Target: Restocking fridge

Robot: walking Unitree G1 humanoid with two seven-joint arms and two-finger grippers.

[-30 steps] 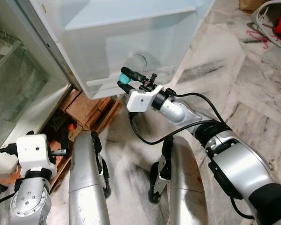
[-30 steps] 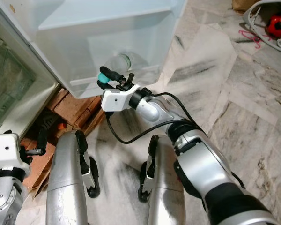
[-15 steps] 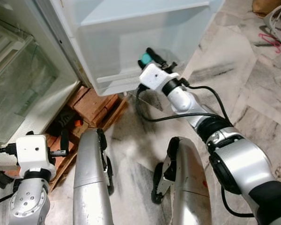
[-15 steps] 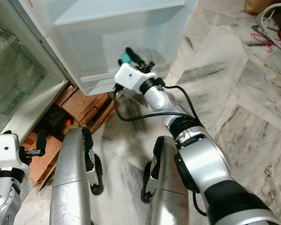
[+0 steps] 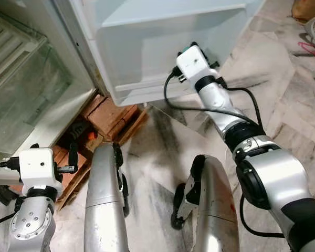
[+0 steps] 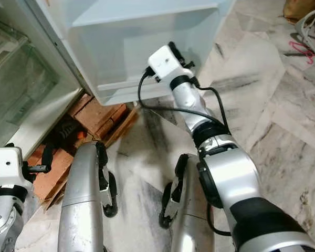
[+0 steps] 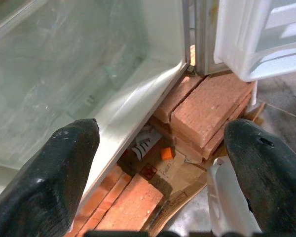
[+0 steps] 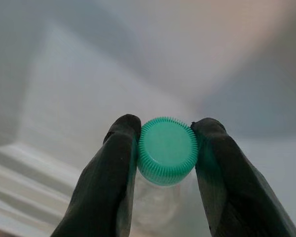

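Bottle (image 8: 163, 197), green cap (image 8: 166, 150) pinched by right end effector (image 8: 166, 148), seemingly points away from wrist.

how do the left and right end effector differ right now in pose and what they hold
The right end effector is raised against the white fridge door shelf; the left end effector is held at about the same height beside the red bricks under the fridge. The right one is shut on the green ribbed cap of a clear plastic bottle; the left one is open and holds nothing. Both have two black fingers.
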